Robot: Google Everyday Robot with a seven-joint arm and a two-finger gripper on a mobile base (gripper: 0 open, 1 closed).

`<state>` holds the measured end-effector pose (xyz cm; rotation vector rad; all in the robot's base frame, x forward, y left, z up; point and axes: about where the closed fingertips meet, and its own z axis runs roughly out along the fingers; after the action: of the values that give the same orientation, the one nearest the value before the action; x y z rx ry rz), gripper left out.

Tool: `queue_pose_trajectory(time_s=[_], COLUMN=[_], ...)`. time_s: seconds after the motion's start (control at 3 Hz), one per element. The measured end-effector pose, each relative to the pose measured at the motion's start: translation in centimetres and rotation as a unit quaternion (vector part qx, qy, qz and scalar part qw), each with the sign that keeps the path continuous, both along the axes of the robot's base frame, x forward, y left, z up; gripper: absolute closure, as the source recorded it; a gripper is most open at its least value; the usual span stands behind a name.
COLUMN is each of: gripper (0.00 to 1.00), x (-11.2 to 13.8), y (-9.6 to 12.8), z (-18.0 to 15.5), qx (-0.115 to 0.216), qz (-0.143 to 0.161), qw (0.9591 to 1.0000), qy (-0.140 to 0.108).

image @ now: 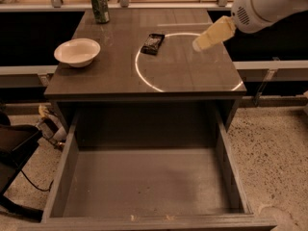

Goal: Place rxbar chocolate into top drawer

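The rxbar chocolate [153,43], a small flat bar in a dark glossy wrapper, lies on the grey-brown countertop [115,73] at its middle back, on the rim of a bright light ring. My gripper [198,45] hangs above the countertop to the right of the bar, clear of it, with the white arm behind it at the upper right. The top drawer [144,182] is pulled wide open below the countertop's front edge, and its flat bottom is bare.
A white bowl [77,52] sits on the left of the countertop. A green soda can [100,6] stands at the back left. Dark gear and cables [19,148] lie on the floor left of the drawer. Speckled floor lies to the right.
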<state>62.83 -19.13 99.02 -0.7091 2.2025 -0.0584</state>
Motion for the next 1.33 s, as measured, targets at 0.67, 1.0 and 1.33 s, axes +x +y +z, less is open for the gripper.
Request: queue_pose_trajectory(time_s=[0.67,1.0,1.33], gripper=[0.0,0.0,0.0], x=[2.0,3.4,8.2], y=[1.6,2.9,6.2], z=[-0.1,-0.7,-2.3], qx=[0.094,0.099,0.128], qz=[-0.052,-0.068,-0.097], qw=[0.9942,0.9927,0.9871], qy=[0.008,0.007,0.001])
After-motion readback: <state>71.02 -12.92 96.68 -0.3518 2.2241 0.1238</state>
